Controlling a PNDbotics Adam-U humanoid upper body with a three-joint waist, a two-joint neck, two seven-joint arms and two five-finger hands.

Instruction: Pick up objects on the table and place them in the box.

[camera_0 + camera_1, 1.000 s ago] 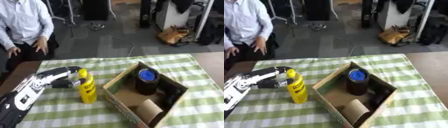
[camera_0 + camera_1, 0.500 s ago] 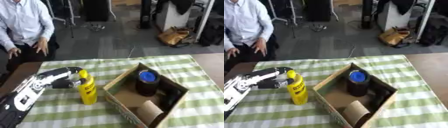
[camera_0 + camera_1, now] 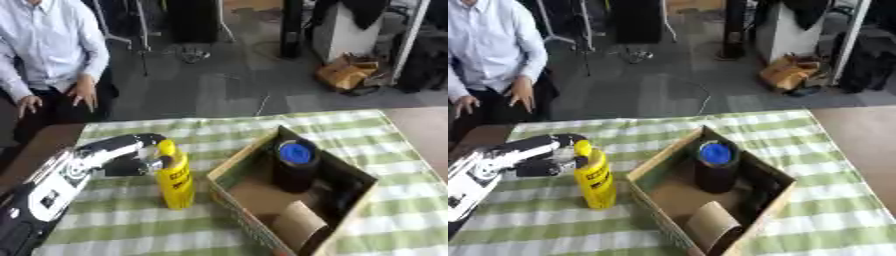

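The left hand (image 3: 122,157) has its fingers curled round the upper part of the yellow bottle (image 3: 176,176), which stands upright on the bench (image 3: 122,225) just left of the cardboard box (image 3: 229,170). Inside the box stand a dark canister with a blue lid (image 3: 295,160) and a brown roll (image 3: 296,227).

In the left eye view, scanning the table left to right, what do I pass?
Left hand → yellow bottle, standing upright → cardboard box → dark can with a blue lid standing inside the box. A brown roll lies in the box's near end, below the can.
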